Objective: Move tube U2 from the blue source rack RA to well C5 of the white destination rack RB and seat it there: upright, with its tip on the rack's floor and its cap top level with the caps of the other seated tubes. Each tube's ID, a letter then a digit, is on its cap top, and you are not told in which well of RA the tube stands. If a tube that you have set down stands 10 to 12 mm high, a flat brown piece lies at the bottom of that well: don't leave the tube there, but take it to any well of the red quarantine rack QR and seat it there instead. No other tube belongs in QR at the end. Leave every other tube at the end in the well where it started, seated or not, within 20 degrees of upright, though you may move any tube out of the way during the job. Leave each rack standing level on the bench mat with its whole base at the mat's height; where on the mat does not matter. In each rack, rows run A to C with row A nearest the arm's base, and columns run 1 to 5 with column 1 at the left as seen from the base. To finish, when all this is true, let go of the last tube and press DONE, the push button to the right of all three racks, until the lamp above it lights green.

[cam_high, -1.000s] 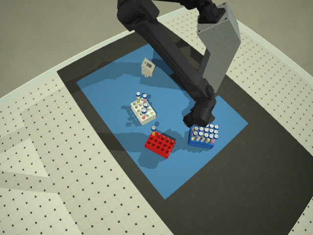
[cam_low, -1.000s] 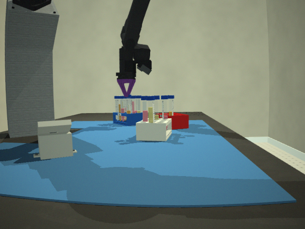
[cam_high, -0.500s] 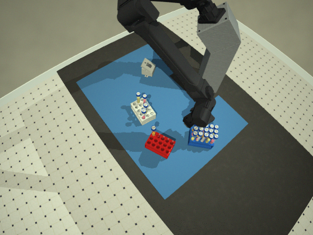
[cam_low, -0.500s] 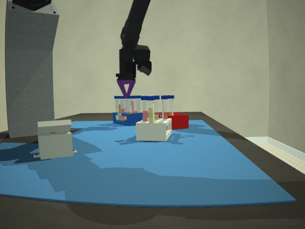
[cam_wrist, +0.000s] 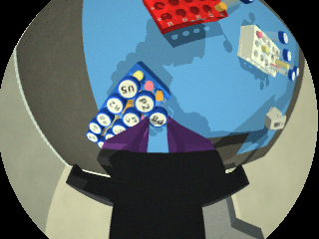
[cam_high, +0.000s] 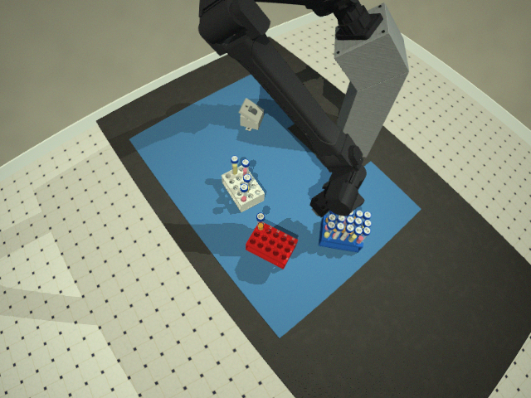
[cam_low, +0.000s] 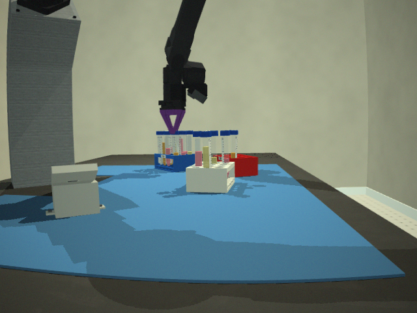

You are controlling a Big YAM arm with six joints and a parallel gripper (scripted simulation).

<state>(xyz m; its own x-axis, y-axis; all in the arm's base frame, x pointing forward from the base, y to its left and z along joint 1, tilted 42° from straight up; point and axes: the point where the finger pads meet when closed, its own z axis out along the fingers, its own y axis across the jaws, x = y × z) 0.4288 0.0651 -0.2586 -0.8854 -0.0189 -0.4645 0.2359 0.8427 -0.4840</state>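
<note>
The blue rack RA point(cam_high: 338, 246) point(cam_low: 178, 162) point(cam_wrist: 141, 66) holds several blue-capped tubes. In the wrist view I read caps U5 point(cam_wrist: 128, 89), P2 point(cam_wrist: 144, 104) and V5 point(cam_wrist: 131, 119); I read no cap as U2. My gripper point(cam_low: 172, 132) point(cam_wrist: 158, 119) points straight down over the rack's near corner, its purple fingers nearly together on the cap of tube B4 point(cam_wrist: 158, 119). That cap stands level with its neighbours' caps. The white rack RB point(cam_high: 246, 201) point(cam_low: 208, 182) point(cam_wrist: 249, 45) holds several tubes. In the top view the arm hides the fingertips.
The red rack QR point(cam_high: 265, 250) point(cam_low: 247, 167) point(cam_wrist: 174, 20) stands near the other two racks, with one orange-filled tube point(cam_high: 260, 219) in a corner well. The grey DONE button box point(cam_high: 251, 113) point(cam_low: 74, 190) point(cam_wrist: 275, 119) stands apart on the blue mat point(cam_high: 299, 291).
</note>
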